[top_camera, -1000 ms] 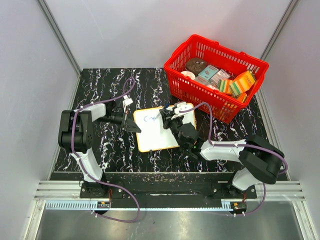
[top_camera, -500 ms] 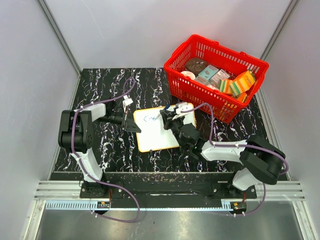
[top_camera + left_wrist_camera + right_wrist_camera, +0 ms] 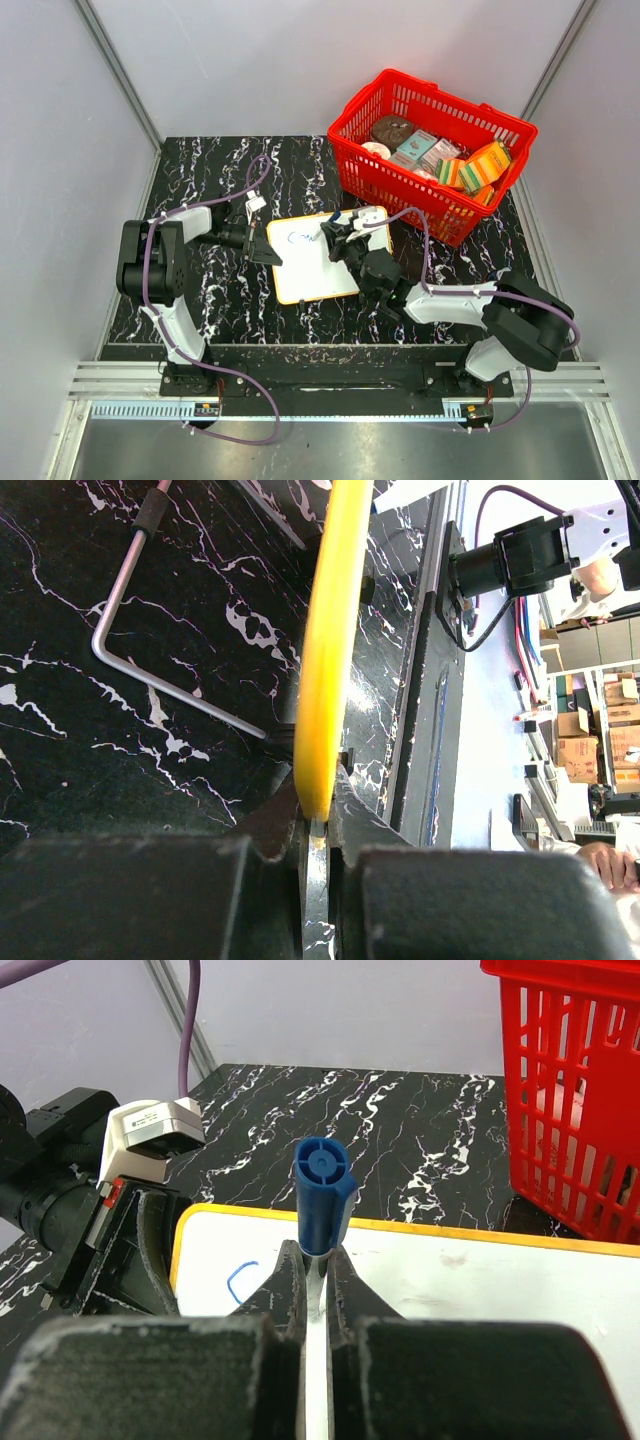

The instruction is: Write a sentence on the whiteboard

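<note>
Tilted up on the black marbled surface (image 3: 220, 170) near the red plastic basket (image 3: 395, 190), the white yellow-rimmed whiteboard (image 3: 312, 268) bears some blue handwriting (image 3: 240, 1280). The left fingers (image 3: 265, 835) are clamped on its rim; the right fingers (image 3: 287, 1295) grip a blue marker (image 3: 323, 1195) over it.

Red basket (image 3: 390, 185) crowding upper right, counter (image 3: 210, 165) lying open upper left
The left gripper (image 3: 272, 254) and right gripper (image 3: 335, 232) are flanking the whiteboard (image 3: 305, 270) mid-frame, narrowing passage there.
</note>
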`<state>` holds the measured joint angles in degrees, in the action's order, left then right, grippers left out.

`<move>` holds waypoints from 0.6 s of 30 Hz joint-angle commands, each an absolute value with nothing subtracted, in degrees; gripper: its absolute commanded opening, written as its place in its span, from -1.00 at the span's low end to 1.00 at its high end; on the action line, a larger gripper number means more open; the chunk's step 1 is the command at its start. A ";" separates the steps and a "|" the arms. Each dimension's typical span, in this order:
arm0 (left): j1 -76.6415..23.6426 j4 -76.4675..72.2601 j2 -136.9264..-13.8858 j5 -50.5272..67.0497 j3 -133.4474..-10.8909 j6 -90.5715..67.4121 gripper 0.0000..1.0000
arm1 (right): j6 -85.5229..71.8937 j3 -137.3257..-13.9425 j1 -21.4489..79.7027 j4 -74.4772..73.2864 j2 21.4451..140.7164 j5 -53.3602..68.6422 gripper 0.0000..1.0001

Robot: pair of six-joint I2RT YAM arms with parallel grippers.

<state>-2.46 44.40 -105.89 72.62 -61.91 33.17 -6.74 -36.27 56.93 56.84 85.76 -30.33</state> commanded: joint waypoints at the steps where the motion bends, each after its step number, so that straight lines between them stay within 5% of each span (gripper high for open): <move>1: -3.08 44.56 -106.96 65.13 -62.67 35.95 -1.00 | -6.24 -35.51 56.25 55.72 83.50 -30.41 -1.00; 18: -3.08 44.56 -106.96 65.13 -62.67 35.95 -1.00 | -3.96 -35.95 56.08 56.61 77.34 -30.58 -1.00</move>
